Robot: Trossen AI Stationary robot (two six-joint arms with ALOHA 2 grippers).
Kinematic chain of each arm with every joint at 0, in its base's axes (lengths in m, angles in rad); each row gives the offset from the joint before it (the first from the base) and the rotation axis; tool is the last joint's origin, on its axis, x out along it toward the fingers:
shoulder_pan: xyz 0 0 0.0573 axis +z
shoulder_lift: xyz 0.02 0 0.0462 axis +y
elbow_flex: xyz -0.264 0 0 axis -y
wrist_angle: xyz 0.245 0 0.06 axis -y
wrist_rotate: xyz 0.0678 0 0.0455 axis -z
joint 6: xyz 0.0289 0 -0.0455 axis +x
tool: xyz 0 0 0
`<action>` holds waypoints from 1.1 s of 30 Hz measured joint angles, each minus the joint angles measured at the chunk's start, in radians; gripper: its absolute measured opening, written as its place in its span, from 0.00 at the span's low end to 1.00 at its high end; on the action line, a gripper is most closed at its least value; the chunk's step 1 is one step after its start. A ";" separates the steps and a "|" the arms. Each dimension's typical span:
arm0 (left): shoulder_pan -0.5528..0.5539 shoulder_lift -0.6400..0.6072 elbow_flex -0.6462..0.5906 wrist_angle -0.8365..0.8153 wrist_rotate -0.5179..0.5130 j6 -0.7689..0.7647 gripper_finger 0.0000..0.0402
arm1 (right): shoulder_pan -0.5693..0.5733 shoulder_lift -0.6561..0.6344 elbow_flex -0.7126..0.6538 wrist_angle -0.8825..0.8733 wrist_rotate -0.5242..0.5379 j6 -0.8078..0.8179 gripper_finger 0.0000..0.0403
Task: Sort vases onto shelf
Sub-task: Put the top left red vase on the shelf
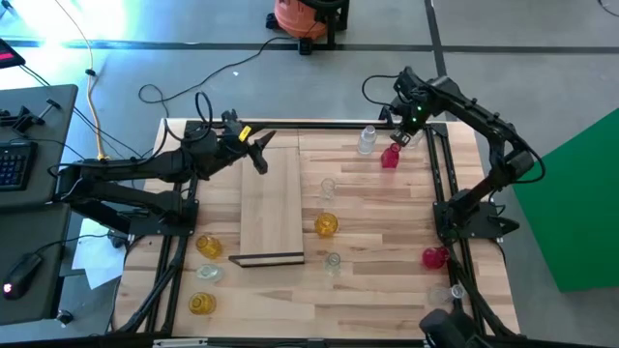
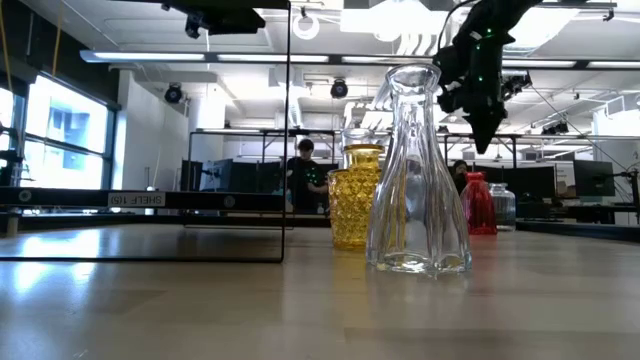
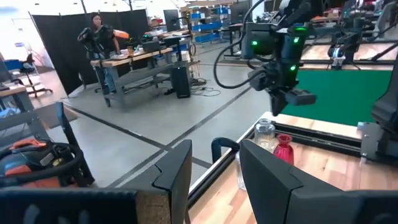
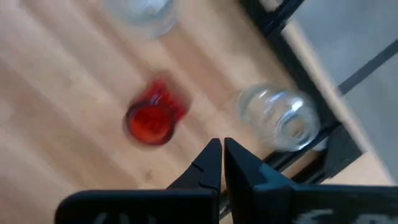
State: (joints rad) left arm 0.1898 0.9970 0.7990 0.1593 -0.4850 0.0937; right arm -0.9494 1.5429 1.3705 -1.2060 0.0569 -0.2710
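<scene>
No vase stood on the shelf (image 1: 271, 208) yet, so the sorting had hardly begun. The shelf lay bare in the middle of the table (image 1: 387, 232), and all the vases sat on the wood around it.

The right gripper (image 1: 398, 138) hung over the far right corner, above a red vase (image 1: 390, 158) and a clear vase (image 1: 367, 141). Its fingers were shut tight and held nothing.

The left gripper (image 1: 261, 155) waited above the far end of the shelf. Its fingers were partly open and empty.

An amber vase (image 1: 326, 225) stood just beside the shelf. Two more amber ones (image 1: 209, 246) stood near the left edge. Another red vase (image 1: 433, 257) sat at the right side. A few clear ones were hard to count, maybe four or five. Every vase was still left to move.
</scene>
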 joint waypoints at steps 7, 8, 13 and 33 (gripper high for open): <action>0.000 0.000 0.000 0.001 0.002 -0.014 0.32 | -0.002 0.002 0.000 0.025 -0.110 0.039 0.01; 0.000 0.000 0.000 0.002 0.002 -0.014 0.32 | 0.004 0.002 0.000 0.018 -0.132 0.047 0.02; 0.000 0.000 0.000 0.003 0.003 -0.014 0.32 | 0.060 0.002 0.000 -0.055 -0.170 0.045 0.14; 0.000 0.000 -0.001 -0.006 0.003 -0.012 0.32 | 0.201 0.002 -0.006 -0.034 -0.039 0.020 0.53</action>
State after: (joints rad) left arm 0.1898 0.9970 0.7983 0.1535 -0.4820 0.0818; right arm -0.7482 1.5448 1.3642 -1.2405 0.0181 -0.2509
